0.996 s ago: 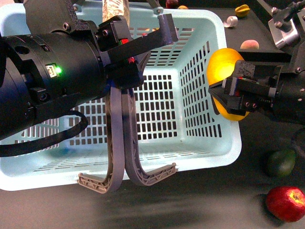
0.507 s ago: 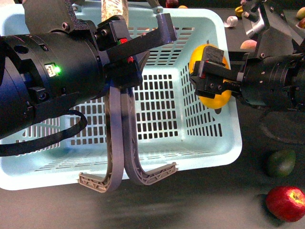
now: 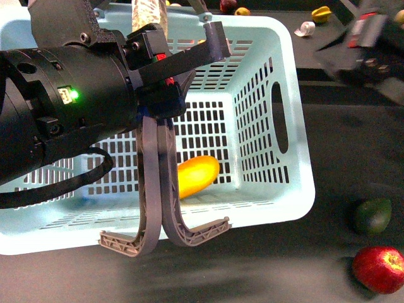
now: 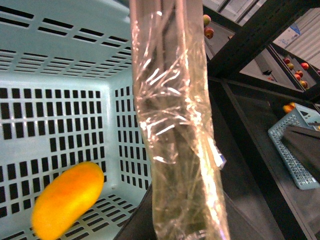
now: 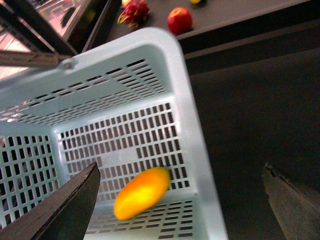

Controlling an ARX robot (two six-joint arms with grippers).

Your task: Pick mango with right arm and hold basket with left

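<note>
- Front view: dark desk (image 3: 353, 158); the basket (image 3: 302, 189) fills its left half and reaches close to the near edge.
- Left gripper (image 3: 169, 88): jaws look closed around both grey-brown handles (image 3: 154, 189) where they meet above the basket. The contact itself is hidden behind the black housing.
- Plastic-wrapped roll (image 4: 175, 125) stands right in front of the left wrist camera; cannot tell what it is.
- Right gripper (image 5: 181, 172): jaws spread wide and empty, above the basket's right rim. In the front view that arm is only a blur over the far right corner.
- Mango (image 3: 198, 177): lies tilted on the basket floor, close to the near wall and just beside the hanging handles. Nothing touches it. Soft-edged in both wrist views.
- Green fruit (image 3: 372, 216) and red apple (image 3: 377, 268): near right corner of the desk, outside the basket.
- Risks, as judged:
  - The smooth fruit may roll on the slotted floor if the basket tips.
  - A slipping handle hold would tip it.
  - The right arm could clip the rim.
</note>
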